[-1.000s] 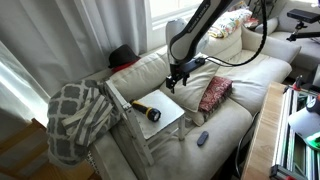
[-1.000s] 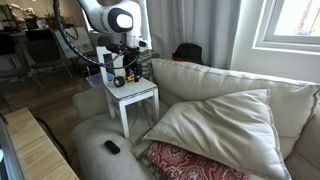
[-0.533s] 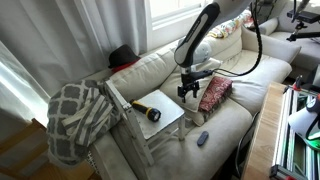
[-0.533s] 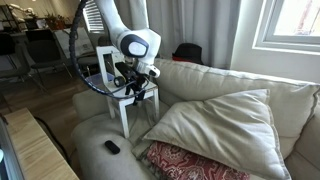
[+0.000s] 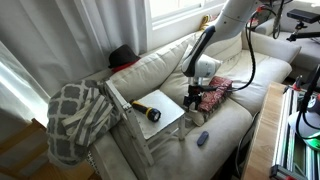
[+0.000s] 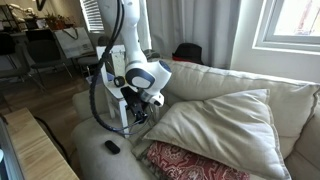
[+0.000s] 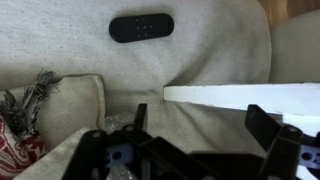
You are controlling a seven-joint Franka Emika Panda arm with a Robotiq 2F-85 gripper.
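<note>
Where the gripper (image 5: pixel 192 100) hangs: low over the sofa (image 5: pixel 150 72) seat, just beside the near edge of the white chair (image 5: pixel 172 110), between it and the red pillow (image 5: pixel 217 92) in an exterior view.
Gripper fingers (image 7: pixel 137 120): spread wide in the wrist view, released, with nothing between them; they point at cream upholstery.
White chair: stands on the sofa seat. Its edge runs in from the right of the wrist view, close to one finger; whether they touch cannot be told.
Flashlight (image 5: pixel 146 111): black with a yellow band, lying on the chair seat, apart from the gripper.
Remote (image 7: pixel 140 27): black, flat on the seat cushion beyond the fingers, well apart from the white chair.
Red pillow: patterned, lying on the seat beside the arm; one corner shows at the lower left of the wrist view.
Plaid blanket (image 5: pixel 80 115): draped over the far end of the sofa.
</note>
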